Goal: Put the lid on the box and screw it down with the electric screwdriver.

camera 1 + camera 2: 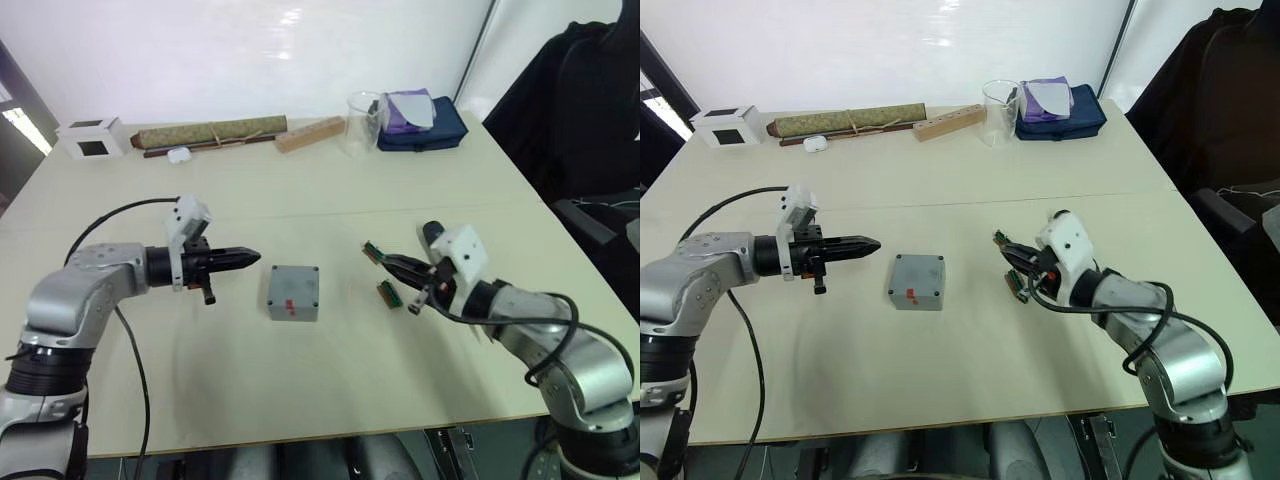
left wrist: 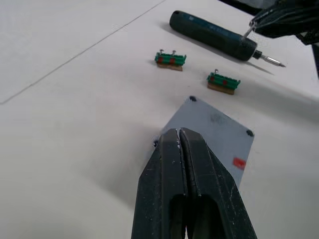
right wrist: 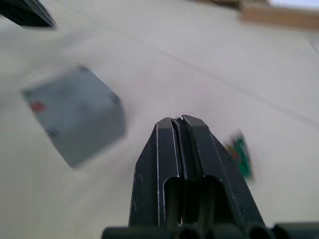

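Two grippers flank the box [image 1: 293,293] in my head view: left gripper [image 1: 245,257] at its 9 o'clock, right gripper [image 1: 392,266] at 3, the lid [image 1: 294,288] already on it, mid-surface [image 1: 300,200]. Left wrist: fingers [image 2: 175,164] pressed together above the lid; the electric screwdriver [image 2: 214,36] lies beyond two green terminal blocks [image 2: 170,59]. Right wrist: fingers [image 3: 174,149] together too.

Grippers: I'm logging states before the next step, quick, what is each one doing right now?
Left gripper: fingers closed, holding nothing, just short of the box.
Right gripper: fingers closed, holding a small screw.
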Controlling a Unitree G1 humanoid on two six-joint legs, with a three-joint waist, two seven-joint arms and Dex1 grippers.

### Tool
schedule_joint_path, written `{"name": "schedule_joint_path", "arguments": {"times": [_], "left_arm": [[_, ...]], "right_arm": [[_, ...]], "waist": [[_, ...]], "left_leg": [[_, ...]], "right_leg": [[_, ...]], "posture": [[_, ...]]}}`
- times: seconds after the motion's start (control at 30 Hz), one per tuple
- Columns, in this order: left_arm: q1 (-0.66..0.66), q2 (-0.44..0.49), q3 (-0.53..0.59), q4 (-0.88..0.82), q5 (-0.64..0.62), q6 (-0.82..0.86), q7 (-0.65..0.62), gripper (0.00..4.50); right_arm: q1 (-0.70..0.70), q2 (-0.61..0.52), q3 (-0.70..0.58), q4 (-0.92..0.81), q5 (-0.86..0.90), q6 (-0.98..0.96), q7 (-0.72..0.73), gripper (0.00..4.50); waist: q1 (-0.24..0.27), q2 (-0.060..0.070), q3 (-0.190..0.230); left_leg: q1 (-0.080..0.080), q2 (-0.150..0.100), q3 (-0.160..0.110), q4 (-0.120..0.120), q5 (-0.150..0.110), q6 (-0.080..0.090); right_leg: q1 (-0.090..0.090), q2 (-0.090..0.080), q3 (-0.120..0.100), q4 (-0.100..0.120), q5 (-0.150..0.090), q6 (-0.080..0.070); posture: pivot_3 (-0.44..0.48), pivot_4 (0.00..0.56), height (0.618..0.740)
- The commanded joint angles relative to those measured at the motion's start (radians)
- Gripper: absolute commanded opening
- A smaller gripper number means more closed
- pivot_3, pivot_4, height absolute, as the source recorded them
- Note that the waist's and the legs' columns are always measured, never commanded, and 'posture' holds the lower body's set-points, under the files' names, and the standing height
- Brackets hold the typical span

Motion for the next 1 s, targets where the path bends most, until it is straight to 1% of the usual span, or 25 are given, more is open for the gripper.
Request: {"name": "schedule_joint_path", "arguments": {"times": [0.03, 0.17, 0.33, 0.7, 1.0], "left_arm": [[0.048, 0.025, 0.044, -0.102, -0.037, 0.016, 0.007, 0.0], [0.091, 0.03, 0.049, -0.163, -0.042, 0.026, 0.027, 0.0], [0.123, 0.032, 0.052, -0.235, -0.059, 0.041, 0.055, 0.0], [0.151, 0.038, 0.048, -0.279, -0.062, 0.049, 0.089, 0.0], [0.152, 0.034, 0.042, -0.267, -0.055, 0.039, 0.092, 0.0]], "right_arm": [[-0.076, 0.047, 0.097, 0.064, -0.017, -0.029, 0.012, 0.02], [-0.116, 0.079, 0.174, 0.148, -0.062, -0.083, 0.024, 0.02], [-0.12, 0.102, 0.23, 0.226, -0.116, -0.142, 0.035, 0.02], [-0.162, 0.156, 0.252, 0.294, -0.166, -0.2, 0.037, 0.02], [-0.155, 0.154, 0.262, 0.305, -0.195, -0.205, 0.052, 0.02]], "waist": [[0.0, 0.0, 0.0], [0.002, 0.0, 0.0], [0.0, 0.0, 0.0], [-0.001, 0.0, 0.0], [-0.001, 0.0, 0.0]], "left_leg": [[0.0, 0.0, 0.0, 0.0, 0.0, 0.0], [-0.001, -0.001, 0.001, 0.001, 0.0, 0.0], [-0.001, -0.001, 0.0, 0.001, 0.0, 0.0], [0.0, 0.0, 0.0, 0.001, 0.0, 0.0], [0.0, -0.001, 0.0, 0.001, 0.0, 0.0]], "right_leg": [[0.0, 0.0, 0.0, 0.0, 0.0, 0.0], [0.0, -0.003, 0.0, 0.0, 0.0, 0.0], [0.0, -0.002, 0.0, 0.0, 0.0, 0.0], [0.0, -0.001, 0.0, 0.0, 0.0, 0.0], [0.0, -0.001, 0.0, 0.0, 0.0, 0.0]], "posture": [[0.0, 0.15, 0.74], [0.0, 0.15, 0.74], [0.0, 0.15, 0.74], [0.0, 0.15, 0.74], [0.0, 0.15, 0.74]]}}
